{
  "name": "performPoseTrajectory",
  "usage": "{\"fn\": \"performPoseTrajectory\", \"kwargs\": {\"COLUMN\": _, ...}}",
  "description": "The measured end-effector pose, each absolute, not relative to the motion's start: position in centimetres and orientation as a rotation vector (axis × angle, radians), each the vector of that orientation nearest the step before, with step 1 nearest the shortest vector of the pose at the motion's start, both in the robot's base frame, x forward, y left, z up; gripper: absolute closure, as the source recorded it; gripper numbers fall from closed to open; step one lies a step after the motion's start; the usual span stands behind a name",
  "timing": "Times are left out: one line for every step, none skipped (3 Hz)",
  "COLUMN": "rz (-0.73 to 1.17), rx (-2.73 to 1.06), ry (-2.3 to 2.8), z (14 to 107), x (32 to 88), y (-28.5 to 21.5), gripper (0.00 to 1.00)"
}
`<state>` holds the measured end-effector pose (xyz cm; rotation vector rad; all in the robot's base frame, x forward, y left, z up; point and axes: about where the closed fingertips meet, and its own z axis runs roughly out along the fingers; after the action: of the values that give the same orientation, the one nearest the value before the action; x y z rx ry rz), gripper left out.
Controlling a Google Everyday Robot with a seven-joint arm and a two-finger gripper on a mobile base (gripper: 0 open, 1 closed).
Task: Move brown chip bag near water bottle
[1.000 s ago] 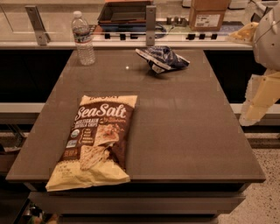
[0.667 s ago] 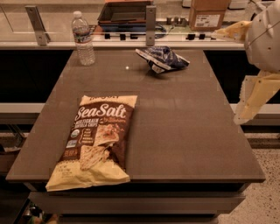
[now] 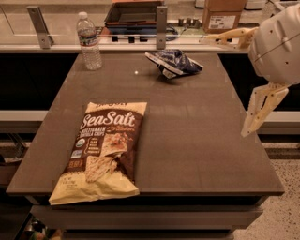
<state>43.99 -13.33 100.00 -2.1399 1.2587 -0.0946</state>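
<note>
The broad dark grey-brown rectangular table (image 3: 187, 140) fills most of the view, and its underside is lost in shadow. At the right, the robot's white rounded wrist is cut off by the picture's edge. The cream two-finger gripper (image 3: 222, 87) hangs off it above the table's right side, fingers spread wide and holding nothing. The large glossy brown chip bag with cream-yellow ends (image 3: 105, 150) lies flat at the front left, its lower end at the table's front edge. Behind the table, a dark shallow tray (image 3: 136, 11) and a brown cardboard box (image 3: 224, 14) sit with contents too dim to tell. The small crumpled blue-and-white snack bag (image 3: 174, 63) lies at the rear centre. The small clear ribbed water bottle with a white cap (image 3: 89, 42) stands upright at the rear left, well apart from the brown bag.
</note>
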Motion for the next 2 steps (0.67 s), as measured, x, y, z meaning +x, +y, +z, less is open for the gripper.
{"fn": "performPoseTrajectory", "kwargs": {"rz": -0.137, "rx": -2.203, "ry": 1.14, "z": 100.21, "x": 43.82, "y": -13.07, "gripper": 0.0}}
{"fn": "performPoseTrajectory", "kwargs": {"rz": -0.142, "rx": -2.204, "ry": 1.142, "z": 100.27, "x": 43.81, "y": -13.09, "gripper": 0.0}}
